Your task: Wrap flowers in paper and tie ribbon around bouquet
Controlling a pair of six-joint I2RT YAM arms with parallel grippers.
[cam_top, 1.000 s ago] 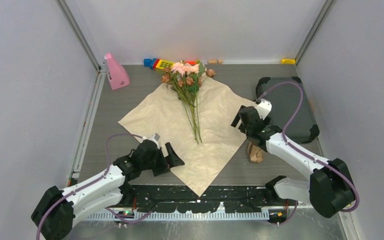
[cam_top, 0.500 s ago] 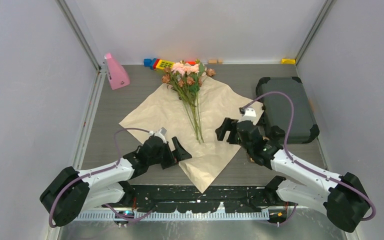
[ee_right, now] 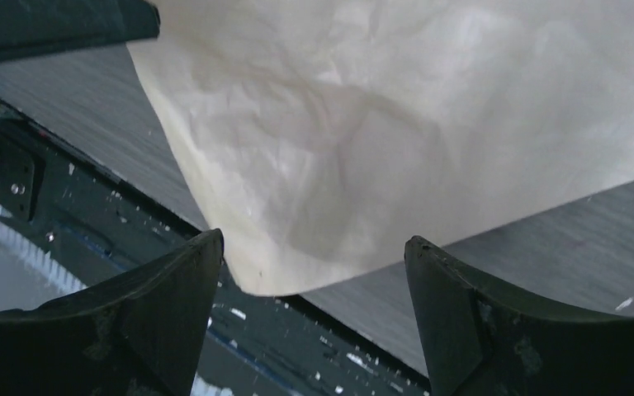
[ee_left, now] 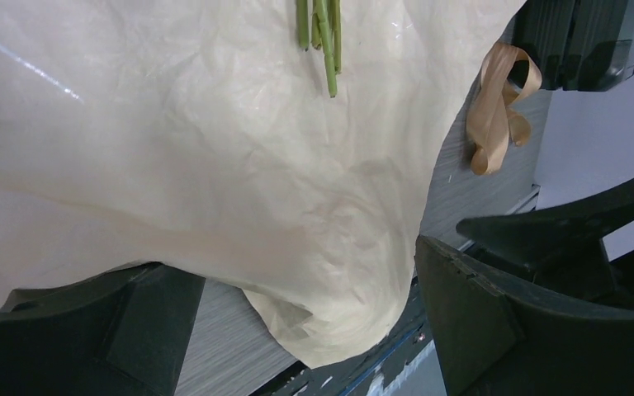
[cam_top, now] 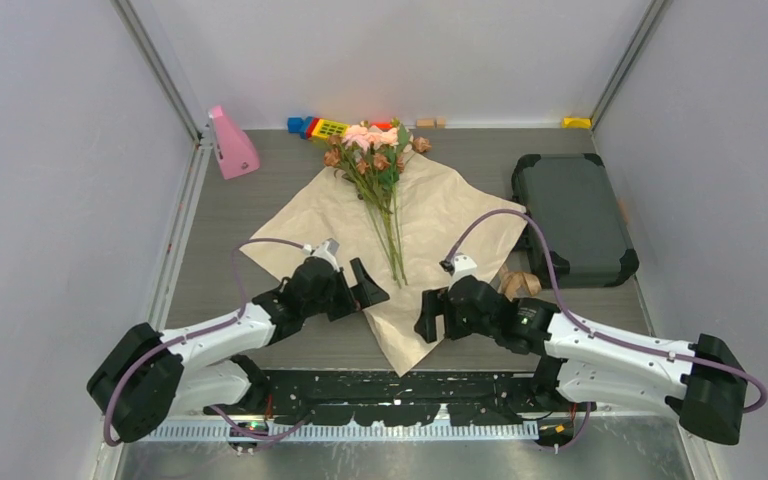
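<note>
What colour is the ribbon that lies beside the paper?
The ribbon is a shiny tan-beige; the left wrist view shows it best.

- Grey table (cam_top: 222, 220) carried the crinkled beige paper (cam_top: 440, 210) at centre.
- Dark case (cam_top: 570, 215) lay at two o'clock — ribbon (cam_top: 516, 284) just beside it.
- Pink cone (cam_top: 230, 147) stood at eleven; toy blocks (cam_top: 320, 127) at twelve.

Paired white link shells with black joint housings on left arm (cam_top: 210, 340) and right arm (cam_top: 610, 345) alike. Carried one mauve cable (cam_top: 260, 245) per arm, run in a loose loop to a small white block (cam_top: 326, 248) at the wrist. Ended in left gripper (cam_top: 368, 285) and right gripper (cam_top: 430, 315) of matte black, each with two broad wedge-shaped fingers (ee_left: 495, 322). Showed pale scuffs and specks on the right fingers' (ee_right: 503, 330) inner faces.
</note>
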